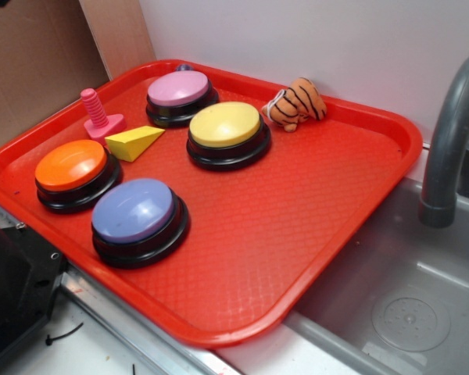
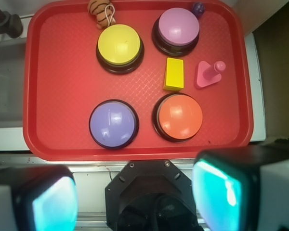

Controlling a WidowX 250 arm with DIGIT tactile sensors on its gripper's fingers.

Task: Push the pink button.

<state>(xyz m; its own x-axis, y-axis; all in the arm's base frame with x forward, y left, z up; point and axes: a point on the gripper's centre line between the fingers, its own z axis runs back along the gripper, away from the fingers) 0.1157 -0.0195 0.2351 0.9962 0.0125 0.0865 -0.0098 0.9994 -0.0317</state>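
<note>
The pink button (image 1: 178, 87) (image 2: 176, 26), a pale pink-mauve dome on a black base, stands at the far corner of the red tray (image 1: 336, 234) (image 2: 62, 72). In the wrist view my gripper (image 2: 135, 199) is open, its two fingers wide apart with nothing between them. It hangs high above the robot base, short of the tray's near edge and far from the pink button. The exterior view does not show the gripper.
On the tray also stand a yellow button (image 1: 224, 123), an orange button (image 1: 70, 165), a blue-lavender button (image 1: 133, 209), a yellow wedge (image 1: 134, 143), a pink bolt toy (image 1: 100, 117) and a striped plush (image 1: 297, 103). A grey faucet (image 1: 453, 141) and sink (image 1: 406, 312) lie to the right.
</note>
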